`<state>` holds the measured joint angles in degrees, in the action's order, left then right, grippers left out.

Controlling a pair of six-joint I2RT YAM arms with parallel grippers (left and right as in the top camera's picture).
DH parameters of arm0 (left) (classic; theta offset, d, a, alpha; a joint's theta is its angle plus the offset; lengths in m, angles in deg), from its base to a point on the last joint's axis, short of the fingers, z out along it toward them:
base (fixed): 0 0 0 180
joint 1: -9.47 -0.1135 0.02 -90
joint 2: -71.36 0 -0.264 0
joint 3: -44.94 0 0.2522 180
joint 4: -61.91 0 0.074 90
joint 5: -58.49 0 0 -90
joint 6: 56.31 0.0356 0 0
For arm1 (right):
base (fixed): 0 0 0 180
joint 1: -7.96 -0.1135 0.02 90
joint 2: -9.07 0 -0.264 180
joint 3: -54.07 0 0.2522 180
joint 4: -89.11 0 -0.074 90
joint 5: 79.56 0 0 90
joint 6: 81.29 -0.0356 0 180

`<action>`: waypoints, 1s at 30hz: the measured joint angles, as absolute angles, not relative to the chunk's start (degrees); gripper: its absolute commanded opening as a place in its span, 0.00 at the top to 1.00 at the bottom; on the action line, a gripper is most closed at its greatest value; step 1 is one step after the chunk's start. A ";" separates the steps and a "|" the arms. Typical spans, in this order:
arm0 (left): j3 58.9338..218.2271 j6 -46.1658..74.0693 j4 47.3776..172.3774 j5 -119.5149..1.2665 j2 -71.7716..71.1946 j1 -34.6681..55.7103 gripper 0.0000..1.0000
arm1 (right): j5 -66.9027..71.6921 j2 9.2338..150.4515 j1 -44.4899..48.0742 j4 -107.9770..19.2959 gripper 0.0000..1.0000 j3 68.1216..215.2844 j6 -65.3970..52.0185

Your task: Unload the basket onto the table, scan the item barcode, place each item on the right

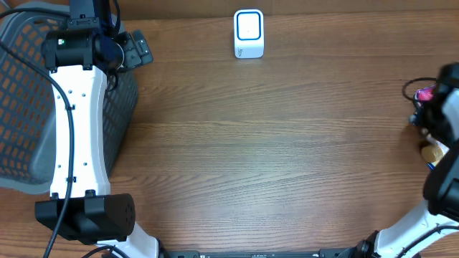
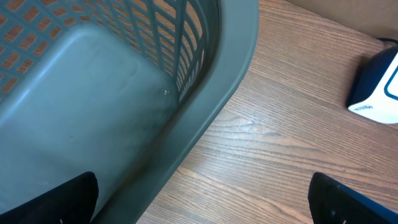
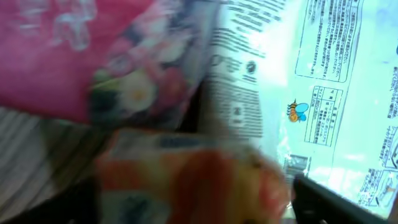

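Your left jaws are spread and empty over the basket [image 2: 236,74] rim, upper left. Right jaws: cannot tell, too blurred, close on the packets [image 3: 323,68] at right edge. Pinch one packet cleanly, face its barcode to scanner [image 1: 249,33], top centre.

The table [image 1: 251,143] is brown wood, matt, with fine lines. At nine o'clock the grey basket [image 1: 21,107] is smooth plastic. At twelve the white scanner [image 1: 249,34] is glossy plastic. The packets [image 3: 336,68] are shiny film.
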<state>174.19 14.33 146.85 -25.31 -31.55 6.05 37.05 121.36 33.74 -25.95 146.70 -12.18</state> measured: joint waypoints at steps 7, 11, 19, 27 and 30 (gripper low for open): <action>174.19 14.33 146.85 -25.31 -31.55 6.05 0.00 | 27.54 119.26 37.39 -21.16 0.00 152.99 -12.31; 174.19 14.33 146.85 -25.31 -31.55 6.05 0.00 | 26.10 110.87 36.29 -21.90 0.00 158.92 -12.28; 174.19 14.31 146.80 -25.29 -31.55 6.05 0.00 | 17.22 89.84 33.30 -39.98 0.00 172.47 -10.73; 174.19 14.33 146.91 -25.31 -31.55 6.05 0.00 | 6.32 80.51 31.31 -40.29 0.00 174.06 -5.84; 174.14 14.33 144.97 -25.31 -31.55 6.05 0.00 | 5.31 80.64 31.20 -38.62 0.00 173.78 -5.38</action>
